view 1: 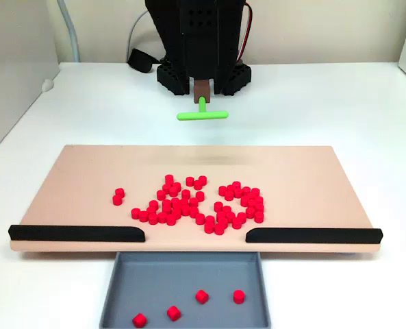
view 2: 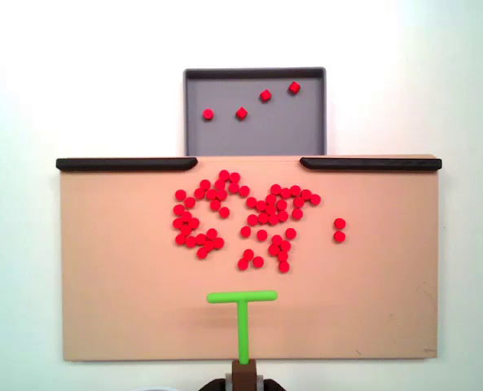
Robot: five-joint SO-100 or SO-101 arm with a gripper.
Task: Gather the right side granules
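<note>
Both fixed views show the end effector (view 2: pixel 243 373) clamped on the green T-shaped pusher (view 2: pixel 242 309); granules (view 2: pixel 249 218) lie scattered mid-board (view 2: pixel 111 309); four sit in the grey tray (view 2: pixel 306 134).

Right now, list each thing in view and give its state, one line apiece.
Granules: loosely clustered mid-board, not yet swept in.
Four granules: already in the tray.
Grey tray: sits at the gap between the black rails.
Green T-shaped pusher: gripped by its stem, crossbar short of the pile.
Claw: shut on the stem.
</note>
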